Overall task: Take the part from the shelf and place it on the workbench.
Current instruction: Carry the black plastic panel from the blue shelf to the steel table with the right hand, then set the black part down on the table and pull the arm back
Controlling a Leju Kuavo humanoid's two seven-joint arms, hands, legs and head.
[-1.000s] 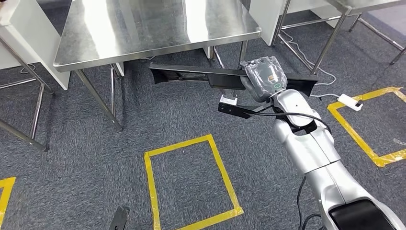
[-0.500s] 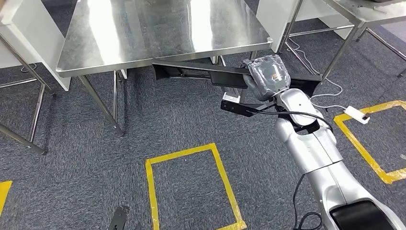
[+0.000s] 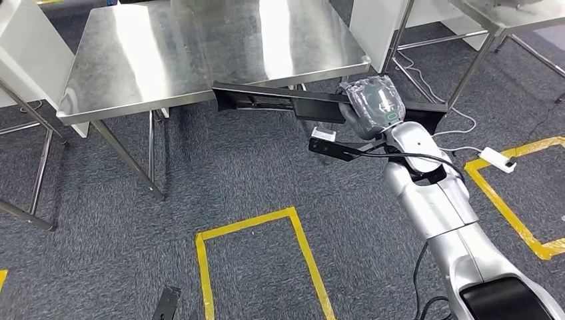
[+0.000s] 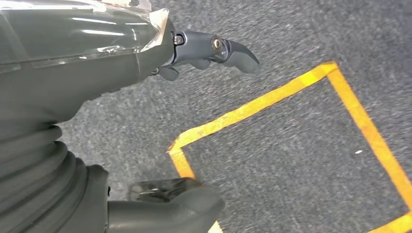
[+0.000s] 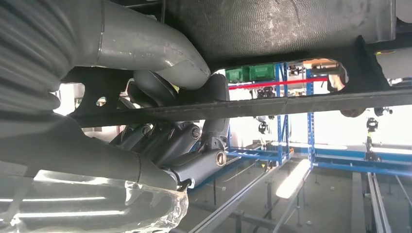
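One right hand is seen in the head view, wrapped in a grey cover, at the end of one silver arm coming in from the near right. Its fingers are being clamped around one long black part, as shown from beneath in the right wrist view, where the thumb is being pressed against the part's woven underside. The part is being held level, in the air; most of its length is being extended to the left of the hand, and a shorter end is showing to the right of it. The left tip is lying just at the near edge of one steel workbench, whether above or beside that edge cannot be told. The part is not yet resting on the top.

One left hand is seen in the left wrist view, with nothing held; its fingers are being kept apart from the thumb, above grey carpet.

Outward on the floor, yellow tape squares are being noted: one near the middle and one at the right. One white power strip is lying by the right square. A second steel table is standing at the far right.
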